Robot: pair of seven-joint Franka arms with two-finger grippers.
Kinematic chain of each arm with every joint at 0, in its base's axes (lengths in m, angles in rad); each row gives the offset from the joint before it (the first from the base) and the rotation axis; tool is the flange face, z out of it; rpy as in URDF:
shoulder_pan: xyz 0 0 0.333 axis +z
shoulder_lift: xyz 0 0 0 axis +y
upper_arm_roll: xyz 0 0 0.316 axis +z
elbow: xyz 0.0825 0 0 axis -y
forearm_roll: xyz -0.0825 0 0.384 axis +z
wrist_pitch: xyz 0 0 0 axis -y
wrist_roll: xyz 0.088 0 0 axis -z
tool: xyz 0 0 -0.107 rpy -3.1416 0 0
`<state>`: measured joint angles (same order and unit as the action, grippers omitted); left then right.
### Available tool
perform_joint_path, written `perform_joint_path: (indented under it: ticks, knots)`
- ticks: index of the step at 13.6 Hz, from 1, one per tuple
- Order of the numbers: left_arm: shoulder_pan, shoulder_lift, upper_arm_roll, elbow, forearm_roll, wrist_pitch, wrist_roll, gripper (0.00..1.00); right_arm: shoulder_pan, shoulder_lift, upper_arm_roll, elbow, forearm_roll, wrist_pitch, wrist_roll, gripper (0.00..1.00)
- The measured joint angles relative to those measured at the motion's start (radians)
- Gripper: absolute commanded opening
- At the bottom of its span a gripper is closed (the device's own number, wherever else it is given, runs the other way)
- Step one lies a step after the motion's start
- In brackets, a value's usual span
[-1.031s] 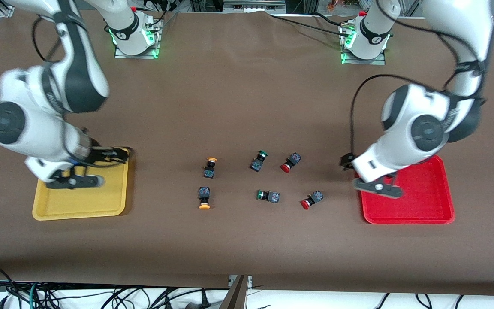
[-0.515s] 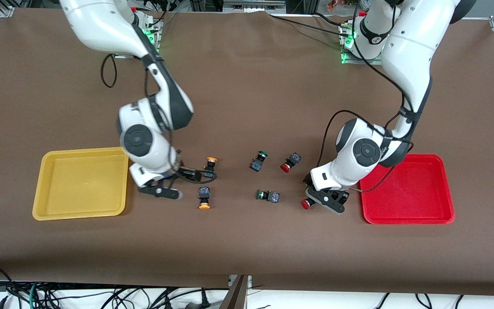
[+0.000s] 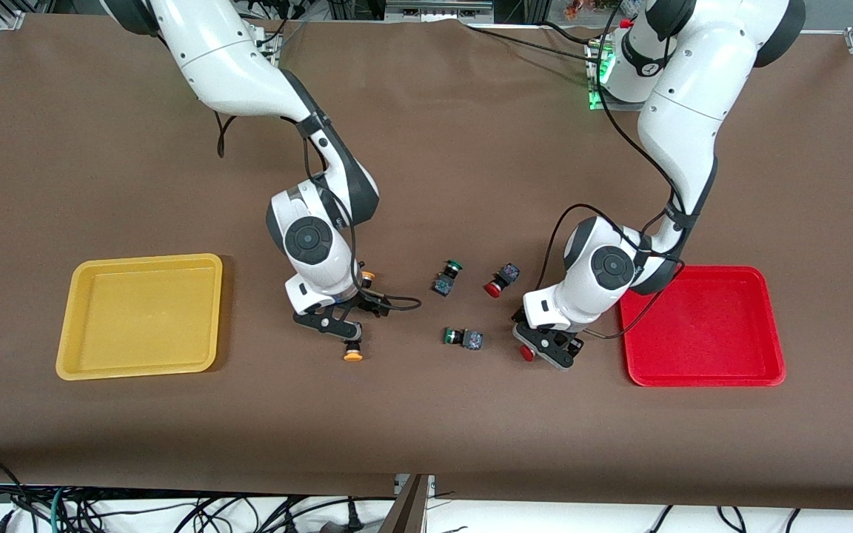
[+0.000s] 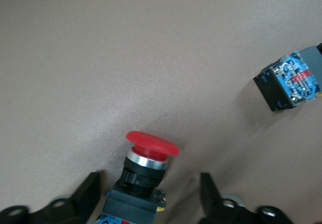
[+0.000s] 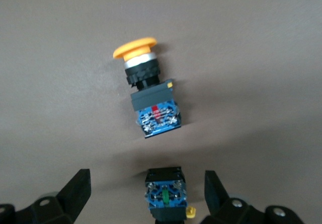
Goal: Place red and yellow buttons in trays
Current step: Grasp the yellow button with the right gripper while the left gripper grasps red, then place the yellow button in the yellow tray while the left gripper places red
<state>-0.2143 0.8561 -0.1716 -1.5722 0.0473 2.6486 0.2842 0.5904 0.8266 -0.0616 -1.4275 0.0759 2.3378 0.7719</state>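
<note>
Left gripper (image 3: 549,348): hanging low over the red-capped button (image 3: 527,353) that is lying nearer the front camera. In the left wrist view the two fingers (image 4: 83,200) are standing spread, one on each side of that button's dark block (image 4: 132,209), with a gap showing on both sides; nothing is being pinched.

Right gripper (image 3: 334,326): hanging low over the yellow-capped button (image 3: 353,354) that is lying farther from the front camera. In the right wrist view its fingers (image 5: 75,191) are standing spread on either side of one dark switch block (image 5: 165,194), apart from it.

Red buttons: two, both lying on their sides on the brown table cloth (image 3: 426,429). The second red button (image 3: 501,280) is lying farther from the front camera, near the first, and clear of both grippers.

Yellow buttons: two, both lying on the cloth. The farther yellow button (image 3: 367,277) is showing only as a sliver of cap beside the right arm's wrist; the arm is covering the rest.

Green-capped switches: one green switch (image 3: 447,278) is lying between the farther yellow and farther red buttons; the other green switch (image 3: 463,338) is lying between the two nearer ones.

Yellow tray (image 3: 139,316): sitting toward the right arm's end of the table, holding no buttons.

Red tray (image 3: 702,326): sitting toward the left arm's end of the table, holding no buttons, with the left arm's elbow overlapping its rim in the front view.
</note>
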Motion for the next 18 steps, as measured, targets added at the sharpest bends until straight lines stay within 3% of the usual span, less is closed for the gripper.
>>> perform_joint_path:
  ticks: [1, 2, 3, 4, 7, 14, 18]
  knots:
    - [0.001, 0.0, 0.002, 0.002, 0.0, 0.002, 0.002, 0.21, 0.007, 0.01, 0.0, 0.0, 0.0, 0.005, 0.0, 0.91]
    - [0.002, -0.001, 0.001, 0.005, 0.0, 0.002, 0.004, 0.19, 0.014, 0.018, 0.0, 0.0, -0.001, 0.007, 0.0, 0.7]
    - [0.002, -0.002, 0.001, 0.006, 0.0, 0.002, 0.01, 0.19, 0.019, 0.023, 0.0, 0.0, -0.002, 0.007, 0.0, 0.57]
    - [0.002, -0.002, 0.001, 0.007, 0.0, 0.002, 0.023, 0.19, 0.021, 0.027, 0.0, 0.0, -0.004, 0.006, -0.001, 0.51]
    - [0.012, -0.013, 0.002, 0.008, 0.0, -0.006, 0.058, 0.19, 0.024, 0.031, 0.0, -0.014, -0.006, 0.003, -0.016, 0.0]
    - [0.122, -0.207, 0.01, 0.007, 0.0, -0.478, 0.177, 0.19, 0.014, 0.021, -0.025, -0.011, -0.009, -0.018, -0.133, 0.0]
    - [0.208, -0.287, 0.02, 0.007, 0.0, -0.659, 0.233, 0.2, -0.116, -0.055, -0.046, 0.015, -0.009, -0.156, -0.363, 0.0]
